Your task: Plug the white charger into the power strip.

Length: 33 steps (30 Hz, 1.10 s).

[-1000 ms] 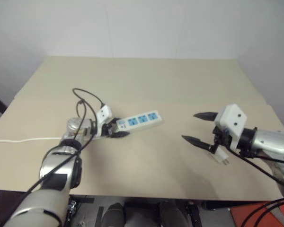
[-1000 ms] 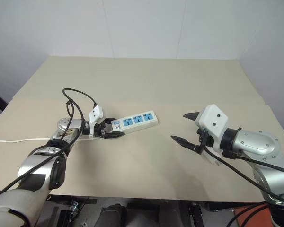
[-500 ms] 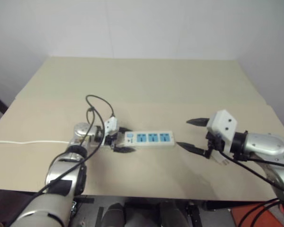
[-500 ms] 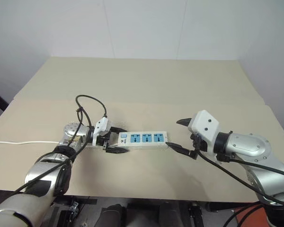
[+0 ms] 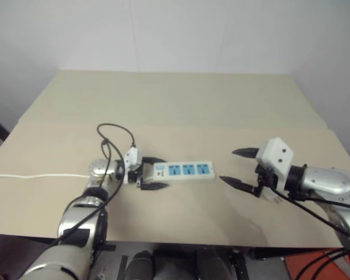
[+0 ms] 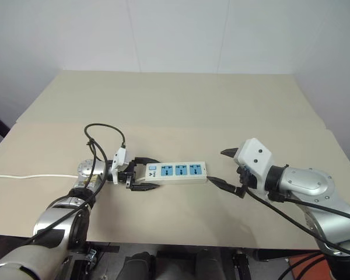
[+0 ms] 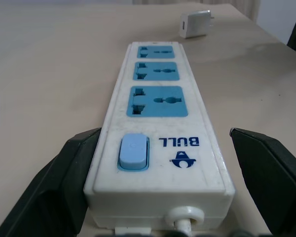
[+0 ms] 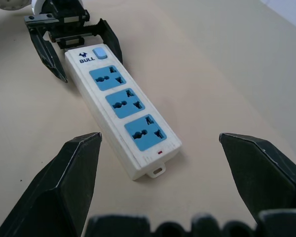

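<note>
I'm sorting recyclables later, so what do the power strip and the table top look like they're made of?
The power strip looks like glossy white moulded plastic with blue plastic socket faces: smooth rounded edges and a soft sheen. The table top looks like matte beige board, maybe laminate or fibreboard: flat, uniform, no visible grain; I can't tell which.

Power strip (image 6: 175, 172) lies flat on the tabletop (image 6: 181, 105), near-centre, long axis running left-right, switch end to the left. Its cord (image 6: 29, 175) leaves the switch end and runs left across the tabletop. Left end effector (image 6: 141, 173) sits at the strip's left end, one finger on the far side and one on the near side. Right end effector (image 6: 224, 169) is just right of the strip's right end. White charger (image 7: 195, 24) lies on the tabletop beyond that right end.
</note>
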{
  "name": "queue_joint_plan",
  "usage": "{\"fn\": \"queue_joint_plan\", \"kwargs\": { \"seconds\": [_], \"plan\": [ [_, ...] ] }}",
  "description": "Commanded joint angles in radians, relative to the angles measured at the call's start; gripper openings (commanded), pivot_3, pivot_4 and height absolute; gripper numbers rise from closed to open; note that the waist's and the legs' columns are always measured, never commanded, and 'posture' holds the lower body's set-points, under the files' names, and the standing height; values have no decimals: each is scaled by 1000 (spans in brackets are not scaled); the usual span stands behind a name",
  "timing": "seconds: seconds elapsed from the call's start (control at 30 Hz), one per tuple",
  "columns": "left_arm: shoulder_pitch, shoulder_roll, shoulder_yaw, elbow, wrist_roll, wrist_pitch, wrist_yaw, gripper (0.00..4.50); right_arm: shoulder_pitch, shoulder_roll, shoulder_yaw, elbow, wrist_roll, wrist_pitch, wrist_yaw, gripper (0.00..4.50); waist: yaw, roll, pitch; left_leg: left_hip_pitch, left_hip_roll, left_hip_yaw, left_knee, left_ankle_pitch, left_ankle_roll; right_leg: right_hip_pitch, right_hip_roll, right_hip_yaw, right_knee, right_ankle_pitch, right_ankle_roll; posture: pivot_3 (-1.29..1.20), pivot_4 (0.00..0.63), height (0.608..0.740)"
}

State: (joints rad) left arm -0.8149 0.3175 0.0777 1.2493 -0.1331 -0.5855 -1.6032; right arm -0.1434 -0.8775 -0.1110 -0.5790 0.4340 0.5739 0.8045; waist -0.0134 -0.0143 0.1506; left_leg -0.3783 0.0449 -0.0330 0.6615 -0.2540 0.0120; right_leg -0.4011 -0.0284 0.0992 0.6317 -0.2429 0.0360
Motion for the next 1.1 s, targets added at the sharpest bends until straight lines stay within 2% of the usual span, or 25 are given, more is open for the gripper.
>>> {"fn": "queue_joint_plan", "kwargs": {
  "seconds": [0.03, 0.43, 0.53, 0.6, 0.8, 0.9, 1.1],
  "plan": [
    [24, 7, -9, -10, -25, -11, -11, 4493, -5, -16, -51, -19, 4, -29, 14, 4500, 0, 0, 0, 0, 0, 0, 0, 0, 0, 0, 0, 0, 0, 0, 0, 0, 150, 740],
    [26, 22, -7, 16, -12, -21, -11, 4493, -30, -18, -41, -13, -2, -31, 34, 4500, -2, 0, 0, 1, 0, 0, 0, 0, 0, 0, 0, 0, 0, 0, 0, 0, 150, 740],
    [19, 31, -5, 24, -2, -14, -9, 3918, -27, -15, -39, -14, -5, -31, 32, 4500, -4, 0, 0, 1, 0, 0, 0, 0, 0, 0, 0, 0, 0, 0, 0, 0, 150, 740],
    [16, 34, -5, 23, -6, -9, -10, 3300, -23, -13, -38, -15, -9, -33, 30, 4500, -5, 0, 0, 1, 0, 0, 0, 0, 0, 0, 0, 0, 0, 0, 0, 0, 150, 740],
    [8, 26, 2, 16, -12, -4, -11, 3260, -28, -27, -45, -24, -1, 1, 32, 4500, -5, 0, 0, 1, 0, 0, 0, 0, 0, 1, 0, 0, 0, 0, 0, 0, 150, 740],
    [9, 22, -25, 6, -8, -4, -11, 3260, -76, -104, -51, -37, 61, 153, 55, 4500, -6, 0, 0, 1, 0, 0, 0, 0, 0, 0, 0, 0, 0, 0, 0, 0, 150, 740],
    [11, 15, -64, -6, -16, -14, -11, 3260, -344, -305, 44, 46, 170, 597, 69, 4500, -3, 0, 0, 1, 1, 0, 0, 0, 0, 0, 0, 0, 0, 0, -1, 0, 150, 740]
  ]
}}
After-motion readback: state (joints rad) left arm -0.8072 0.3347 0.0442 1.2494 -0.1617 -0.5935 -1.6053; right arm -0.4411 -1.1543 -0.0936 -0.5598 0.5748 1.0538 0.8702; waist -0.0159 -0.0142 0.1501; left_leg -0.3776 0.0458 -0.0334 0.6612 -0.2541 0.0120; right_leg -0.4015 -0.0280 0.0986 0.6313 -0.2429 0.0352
